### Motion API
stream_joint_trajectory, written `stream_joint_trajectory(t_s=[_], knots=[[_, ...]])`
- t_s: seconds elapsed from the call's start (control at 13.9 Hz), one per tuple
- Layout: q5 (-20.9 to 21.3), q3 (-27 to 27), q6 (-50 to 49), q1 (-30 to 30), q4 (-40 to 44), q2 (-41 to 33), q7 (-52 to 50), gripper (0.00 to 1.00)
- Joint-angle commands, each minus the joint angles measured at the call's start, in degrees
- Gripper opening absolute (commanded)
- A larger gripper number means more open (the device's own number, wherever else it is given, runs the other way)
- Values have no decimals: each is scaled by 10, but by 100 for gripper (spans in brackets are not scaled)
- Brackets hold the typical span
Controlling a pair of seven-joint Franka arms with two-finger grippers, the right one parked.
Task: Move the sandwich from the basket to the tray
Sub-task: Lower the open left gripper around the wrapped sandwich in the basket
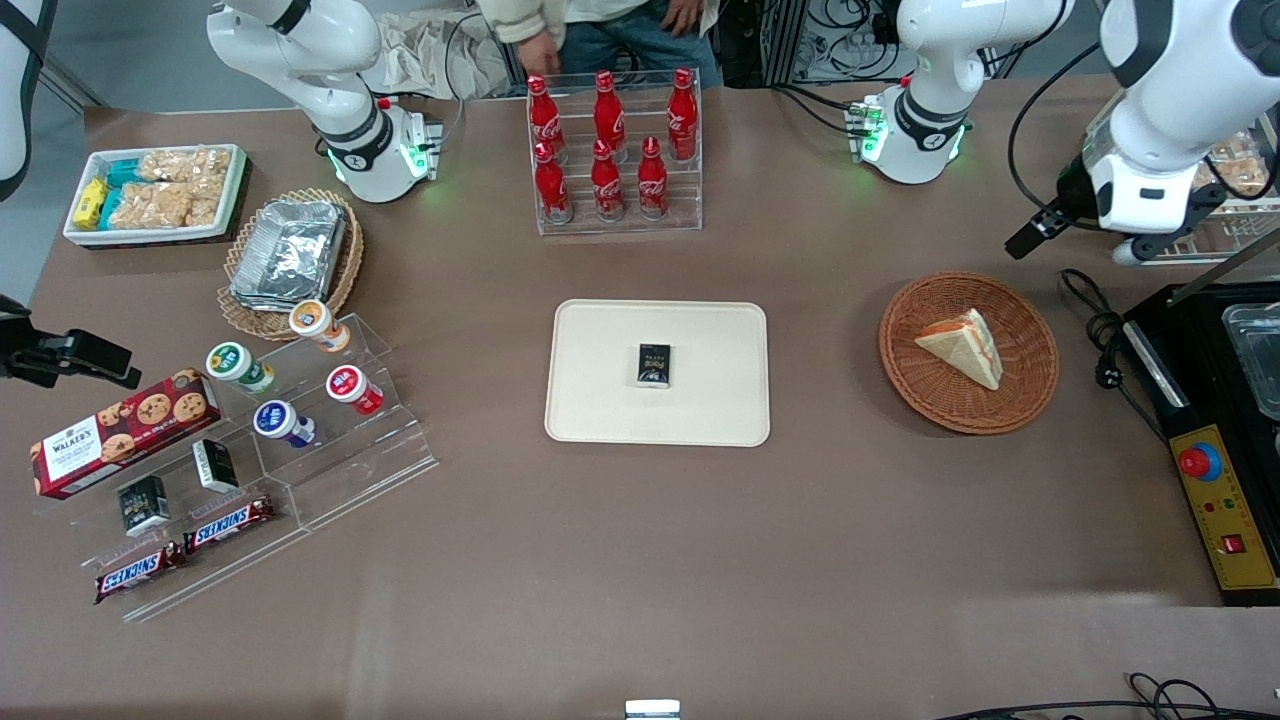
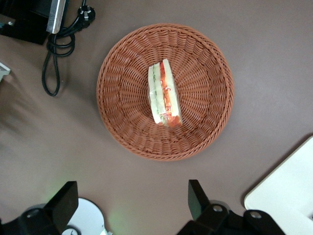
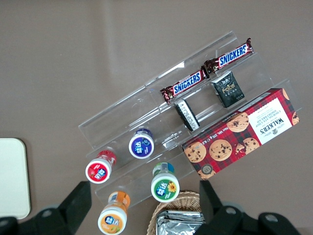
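While no grasp exists yet, held high with fingers spread wide and empty: end effector (image 2: 132, 205), seen in the left wrist view above bare worktop (image 1: 640, 560) just beside the basket (image 2: 122, 122), not over its centre. Judged a pre-grasp hover, kept high for an unobstructed look at the target before descent.

Lying on its side in the basket, near the middle: sandwich (image 2: 164, 93), filling edge exposed, so a pinch across the two bread faces appears feasible once aligned with the wedge. Soft bread; light closure advisable.

Set well apart from the basket toward the parked arm's end, at about the same depth: tray (image 1: 590, 400), flat and low-rimmed, hence easy to reach from above. Already resting near the tray's middle: small dark box (image 1: 654, 364); free room left on either side of it for the sandwich.

Farther from the front camera than the basket: rack of red bottles (image 1: 612, 150), clear of the likely transfer path.

Plain brown matte worktop, level, uncluttered between basket and tray. Near the basket, toward the working arm's end: black cable (image 1: 1105, 330) and a control box (image 1: 1225, 510).
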Motion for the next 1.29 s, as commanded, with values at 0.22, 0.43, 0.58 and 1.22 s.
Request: stream_joint_trajectory(t_s=[0.22,0.43,0.58,1.22], knots=[[3,-6,106,17,-78,3,-24,100],[3,-6,154,17,-80,51,-74,100],[3,-6,181,17,-85,79,-96,100],[3,-7,260,11,-91,180,-145,100]])
